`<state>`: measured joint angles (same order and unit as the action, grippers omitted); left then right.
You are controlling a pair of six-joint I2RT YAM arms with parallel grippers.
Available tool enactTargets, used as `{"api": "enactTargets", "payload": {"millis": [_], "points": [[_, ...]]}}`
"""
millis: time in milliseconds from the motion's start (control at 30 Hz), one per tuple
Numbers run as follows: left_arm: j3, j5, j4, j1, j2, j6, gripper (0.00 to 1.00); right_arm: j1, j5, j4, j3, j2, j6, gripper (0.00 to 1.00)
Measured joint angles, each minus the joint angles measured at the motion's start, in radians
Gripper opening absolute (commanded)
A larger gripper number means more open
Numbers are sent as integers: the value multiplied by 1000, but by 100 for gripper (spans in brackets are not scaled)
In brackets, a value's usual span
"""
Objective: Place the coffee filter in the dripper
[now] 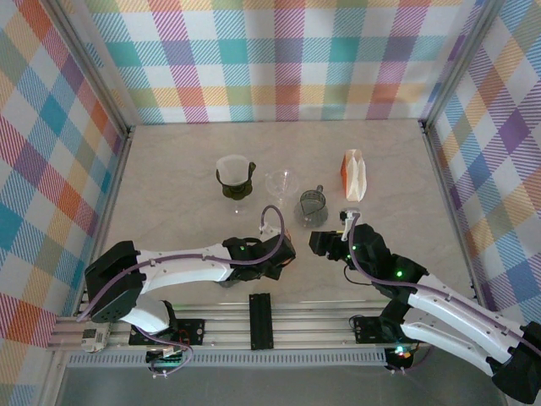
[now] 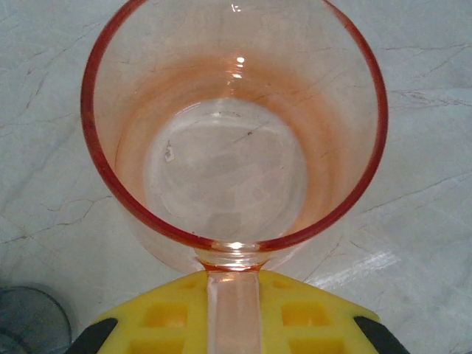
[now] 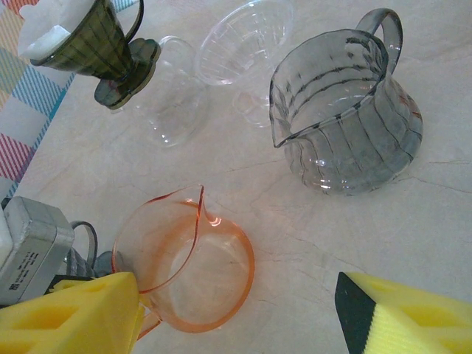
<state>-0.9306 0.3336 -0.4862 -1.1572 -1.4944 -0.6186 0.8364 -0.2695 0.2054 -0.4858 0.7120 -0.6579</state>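
Left gripper (image 2: 233, 321) grips empty orange pitcher (image 2: 221, 169); right gripper (image 3: 236, 313) gapes; green dripper (image 3: 99, 48) holds filter (image 3: 46, 23).

We find the clear dripper (image 1: 280, 183) crowded on both flanks. The green dripper (image 1: 234, 178) stands just to its left, and the grey pitcher (image 1: 313, 204) just to its right, slightly nearer the arms. Its mouth lies open from above. Behind it the desk (image 1: 279, 139) is bare up to the checked wall, and far to its left the desk is open too. Farther right, past the pitcher, an orange packet (image 1: 354, 174) stands upright. In front of it the orange cup (image 3: 184, 258) blocks the near approach, with the jaws of the left arm (image 1: 186, 264) closed on its handle. The right arm (image 1: 380, 266) holds its spread jaws beside the cup, leaving a narrow lane between.
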Motion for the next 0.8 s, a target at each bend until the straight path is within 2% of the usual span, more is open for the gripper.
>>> {"api": "enactTargets", "payload": {"millis": [533,700,800], "points": [[22,24,17,0,-7,-6,27,0,9,2,0,12,-11,74],[33,27,14,0,1,-9,29,0,10,2,0,18,-13,74],[34,31,15,0,15,-13,35,0,14,2,0,20,-14,75]]}}
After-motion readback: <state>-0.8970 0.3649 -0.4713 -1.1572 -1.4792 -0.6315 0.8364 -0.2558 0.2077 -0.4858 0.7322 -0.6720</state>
